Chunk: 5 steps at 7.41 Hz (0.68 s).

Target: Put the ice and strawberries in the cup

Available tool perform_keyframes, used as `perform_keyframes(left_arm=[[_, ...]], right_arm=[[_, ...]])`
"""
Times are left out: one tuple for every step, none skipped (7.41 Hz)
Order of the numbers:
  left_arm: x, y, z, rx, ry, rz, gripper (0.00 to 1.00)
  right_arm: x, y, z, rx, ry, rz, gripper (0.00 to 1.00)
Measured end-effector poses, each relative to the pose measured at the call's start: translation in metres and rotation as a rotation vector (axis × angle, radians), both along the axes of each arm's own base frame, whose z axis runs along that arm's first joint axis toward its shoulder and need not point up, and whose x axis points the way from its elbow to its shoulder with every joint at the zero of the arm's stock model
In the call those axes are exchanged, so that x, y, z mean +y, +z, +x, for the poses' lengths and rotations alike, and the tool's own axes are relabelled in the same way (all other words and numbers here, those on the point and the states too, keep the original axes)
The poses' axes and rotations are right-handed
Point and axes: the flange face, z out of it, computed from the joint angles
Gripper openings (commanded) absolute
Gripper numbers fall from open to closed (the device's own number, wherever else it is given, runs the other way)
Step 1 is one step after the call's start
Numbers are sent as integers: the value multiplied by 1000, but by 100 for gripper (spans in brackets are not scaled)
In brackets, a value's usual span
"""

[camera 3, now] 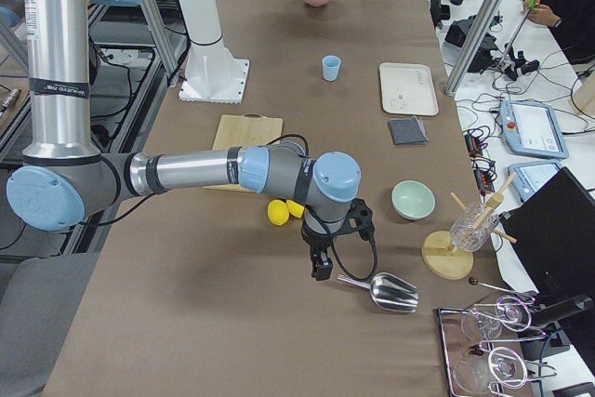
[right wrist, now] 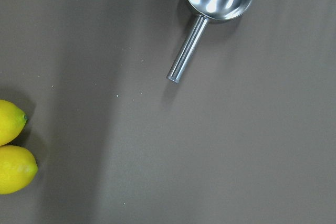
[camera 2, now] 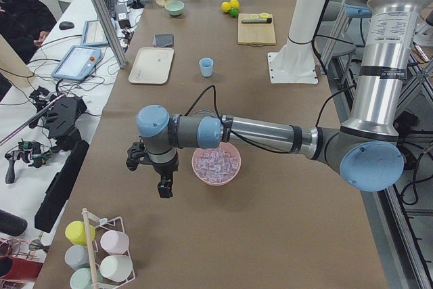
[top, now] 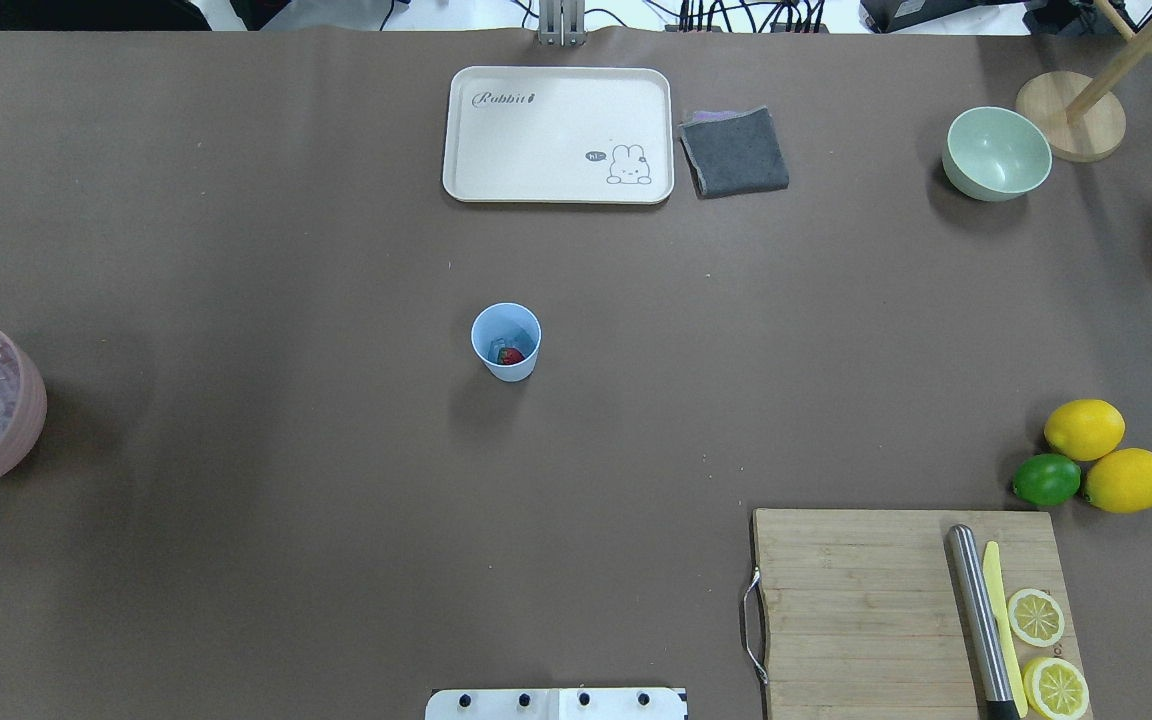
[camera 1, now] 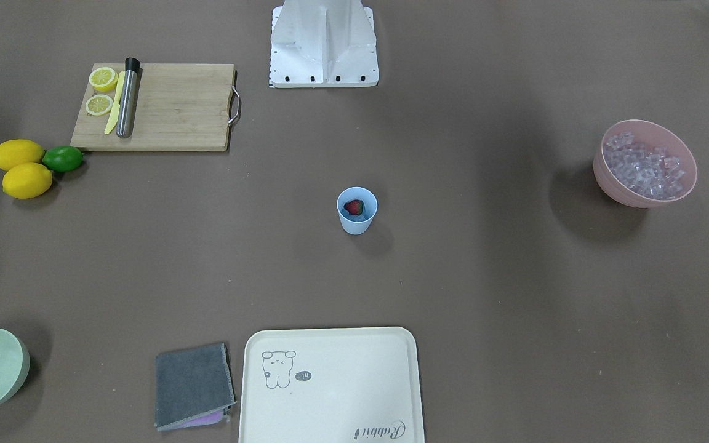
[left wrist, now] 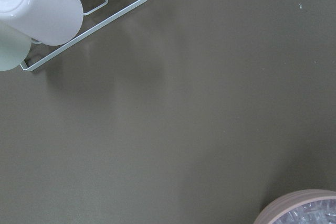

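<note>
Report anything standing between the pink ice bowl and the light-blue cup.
Nothing visible does: only bare brown table lies between the round pink bowl of clear ice cubes and the tapered light-blue plastic cup.

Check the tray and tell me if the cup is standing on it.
No, the cup stands on the bare table, apart from the tray.

Small light-blue plastic tumbler cup [camera 1: 356, 226], tapered, no handle, plain. It stands upright approx. mid-table [camera 1: 453, 277], on its own, well apart from other stuff. Down inside it is one small red strawberry [camera 1: 354, 207] w/ a green leafy cap. There's a pale glassy bit beside it; can't tell if it's ice. The small clear ice cubes [camera 1: 642, 167], faintly pinkish-white, are heaped in a round pink bowl [camera 1: 607, 183], well apart from the cup, at the robot's left end.
</note>
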Motion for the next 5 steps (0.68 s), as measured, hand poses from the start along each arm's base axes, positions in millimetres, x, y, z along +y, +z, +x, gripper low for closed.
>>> perform_keyframes(left_arm=[[1,-4,0,-2,1,8,98],[1,-7,-1,-3,0,15,97],[2,-9,-1,-4,0,18,97],[2,-9,-1,-4,0,19,97],[2,-10,-1,-4,-2,19,97]], right_arm=[[0,1,0,1,0,-1,100],[1,1,0,3,0,-1,100],[1,1,0,3,0,-2,100],[1,1,0,3,0,-2,100],[1,1,0,3,0,-2,100]])
